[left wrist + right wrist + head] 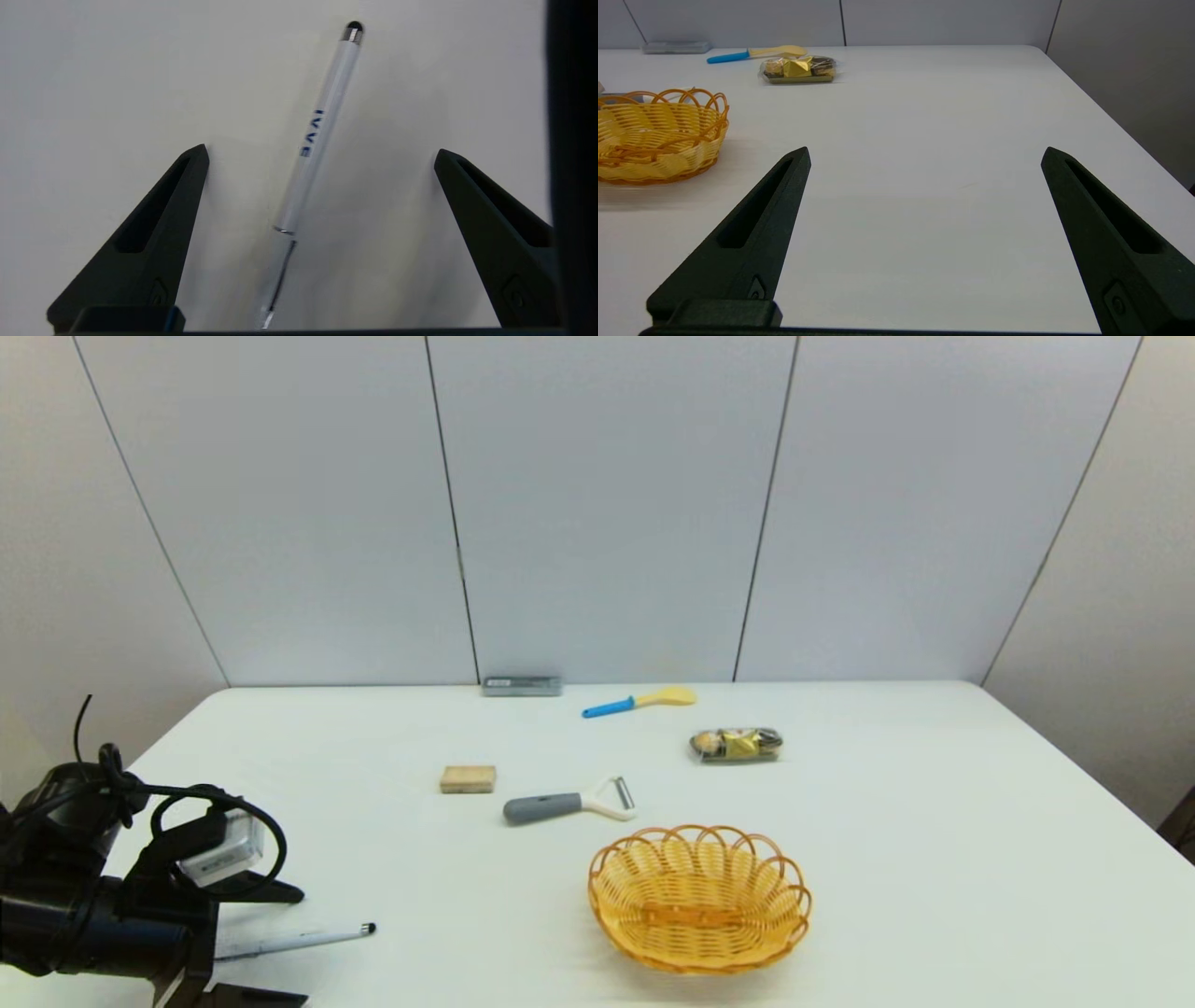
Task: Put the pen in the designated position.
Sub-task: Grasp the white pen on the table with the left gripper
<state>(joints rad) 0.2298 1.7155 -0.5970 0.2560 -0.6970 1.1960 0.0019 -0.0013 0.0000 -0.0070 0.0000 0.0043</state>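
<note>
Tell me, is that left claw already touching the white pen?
Apart. The left wrist view shows the pen lying between the left gripper's wide-open fingers, with bare table on both sides of it.

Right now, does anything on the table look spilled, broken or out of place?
Nothing stands out. The pen lies flat and whole between the open left pincer fingers, untouched. The basket sits upright and the peeler lies flat. The right pincer is open over bare table.
</note>
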